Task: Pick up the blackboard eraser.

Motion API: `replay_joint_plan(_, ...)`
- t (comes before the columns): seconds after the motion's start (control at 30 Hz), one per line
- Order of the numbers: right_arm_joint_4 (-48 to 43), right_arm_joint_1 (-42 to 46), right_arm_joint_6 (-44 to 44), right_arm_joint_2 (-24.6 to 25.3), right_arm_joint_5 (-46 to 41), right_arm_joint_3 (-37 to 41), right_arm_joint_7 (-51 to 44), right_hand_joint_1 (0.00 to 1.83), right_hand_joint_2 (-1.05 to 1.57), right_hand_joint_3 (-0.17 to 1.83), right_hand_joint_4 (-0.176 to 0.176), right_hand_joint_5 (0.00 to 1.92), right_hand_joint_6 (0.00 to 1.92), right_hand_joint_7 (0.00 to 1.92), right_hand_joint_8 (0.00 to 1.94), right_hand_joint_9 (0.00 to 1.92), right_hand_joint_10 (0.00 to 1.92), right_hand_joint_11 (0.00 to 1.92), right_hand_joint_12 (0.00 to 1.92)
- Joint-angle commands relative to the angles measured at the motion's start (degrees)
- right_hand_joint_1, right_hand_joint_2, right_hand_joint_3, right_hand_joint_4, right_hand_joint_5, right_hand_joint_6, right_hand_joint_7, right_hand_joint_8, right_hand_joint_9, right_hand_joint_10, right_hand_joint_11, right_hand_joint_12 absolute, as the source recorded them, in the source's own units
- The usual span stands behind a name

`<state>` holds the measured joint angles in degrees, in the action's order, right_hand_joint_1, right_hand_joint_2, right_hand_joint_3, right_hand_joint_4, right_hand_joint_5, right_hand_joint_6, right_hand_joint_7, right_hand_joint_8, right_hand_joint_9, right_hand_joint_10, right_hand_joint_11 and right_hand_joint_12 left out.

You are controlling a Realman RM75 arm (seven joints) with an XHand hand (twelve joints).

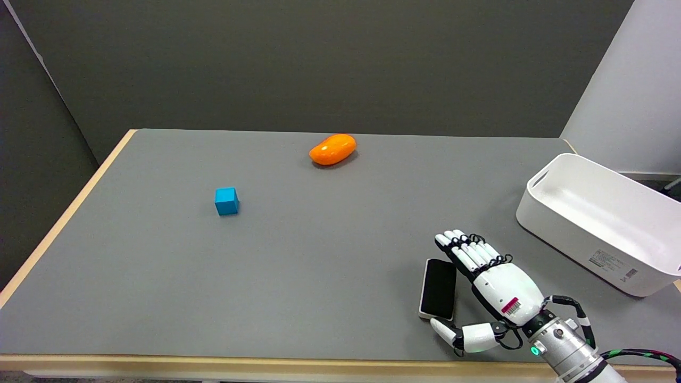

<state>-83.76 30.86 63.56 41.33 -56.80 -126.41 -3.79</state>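
The blackboard eraser (438, 289), a flat black pad with a pale rim, lies on the grey table near the front right. My right hand (487, 282) is just to its right, fingers stretched out together and pointing away from me along the eraser's right side. The thumb (452, 332) sticks out to the left below the eraser's near end. The hand holds nothing; whether the fingers touch the eraser's edge I cannot tell.
A white plastic bin (601, 221) stands at the right edge of the table. An orange mango-shaped object (333, 149) lies at the back centre, and a small blue cube (226, 201) sits left of centre. The table's front edge (213, 364) runs close below the hand.
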Motion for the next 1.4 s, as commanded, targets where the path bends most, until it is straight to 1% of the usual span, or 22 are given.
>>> replay_joint_plan(0.03, -2.54, 2.55, -1.89, -3.17, -2.33, 0.51, -0.48, 0.42, 0.50, 0.88, -0.025, 0.01, 0.11, 0.00, 0.15, 0.00, 0.11, 0.00, 0.84)
replay_joint_plan(0.23, -3.69, 4.72, 1.11, -5.15, -2.33, 0.81, -0.48, 0.42, 0.50, 0.88, -0.025, 0.01, 0.11, 0.01, 0.20, 0.00, 0.17, 0.00, 0.85)
replay_joint_plan(0.3, -4.14, 5.04, 1.44, -5.31, -2.33, 0.81, -0.53, 0.42, 0.49, 0.88, -0.030, 0.01, 0.12, 0.02, 0.26, 0.00, 0.24, 0.00, 0.86)
replay_joint_plan(0.47, -5.67, 4.81, -0.60, -5.43, -1.64, 0.65, -1.32, 0.41, 0.49, 0.88, -0.037, 0.03, 0.11, 0.09, 0.41, 0.00, 0.40, 0.00, 0.91)
replay_joint_plan(0.6, -7.04, 4.17, -4.07, -5.46, -1.61, 1.18, -2.64, 0.42, 0.48, 0.88, -0.032, 0.03, 0.14, 0.12, 0.43, 0.00, 0.47, 0.00, 0.94)
replay_joint_plan(0.87, -6.09, 3.20, -9.19, -5.04, -4.33, 2.94, -2.64, 0.42, 0.48, 0.88, -0.031, 0.03, 0.14, 0.13, 0.43, 0.00, 0.49, 0.00, 0.96)
replay_joint_plan(1.13, -5.00, 1.67, -14.44, -4.43, -4.41, 5.49, -2.16, 0.41, 0.49, 0.88, -0.036, 0.03, 0.12, 0.09, 0.42, 0.00, 0.46, 0.00, 0.96)
replay_joint_plan(1.4, -5.00, 1.32, -15.18, -4.15, -4.49, 6.08, -2.16, 0.40, 0.48, 0.88, -0.036, 0.03, 0.11, 0.07, 0.40, 0.00, 0.43, 0.00, 0.94)
